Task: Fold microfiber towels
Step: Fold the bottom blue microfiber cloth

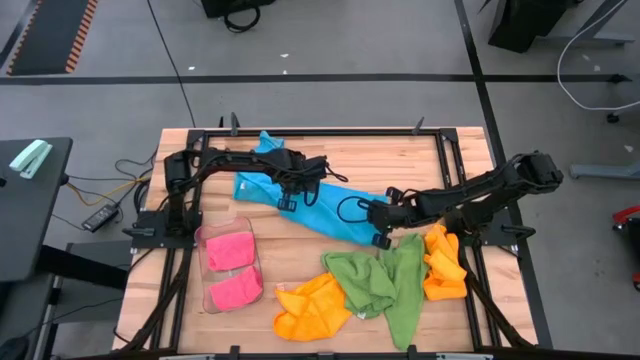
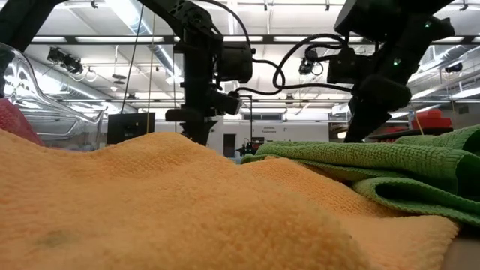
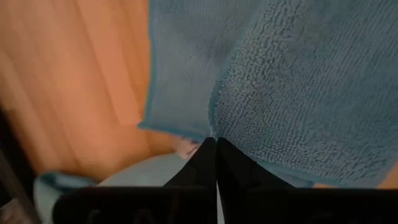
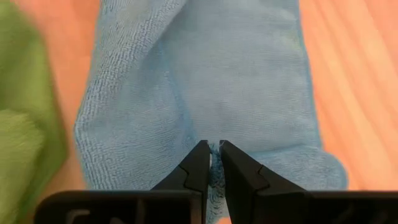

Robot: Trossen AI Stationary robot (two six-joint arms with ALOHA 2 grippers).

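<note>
You have the blue towel (image 1: 315, 205) stretched between both grippers near the middle of the wooden table (image 1: 400, 165), its long axis running diagonally from the far left side toward the near right. The left gripper (image 1: 287, 203) sits at the towel's left portion; in the left wrist view its 2 fingers (image 3: 208, 163) are pressed together on a fold of the blue cloth at its edge. The right gripper (image 1: 380, 238) is at the towel's near-right end, and in the right wrist view its fingers (image 4: 198, 163) stand almost together, pinching a thin bit of blue cloth between the tips. A further bit of blue cloth (image 1: 268, 143) shows at the table's far edge, beyond the left arm. On your near side lies a heap: 1 green towel (image 1: 385, 280) draped in the middle with a tail pointing toward the near edge, 1 orange towel (image 1: 312, 308) just left of it and touching it, and another orange towel (image 1: 442, 265) on its right, by the right arm. To the left, a clear plastic tray (image 1: 232, 262) holds 2 pink towels (image 1: 230, 251), 1 behind the other. In the low view the orange and green cloth fill the foreground, with both arms behind them.
</note>
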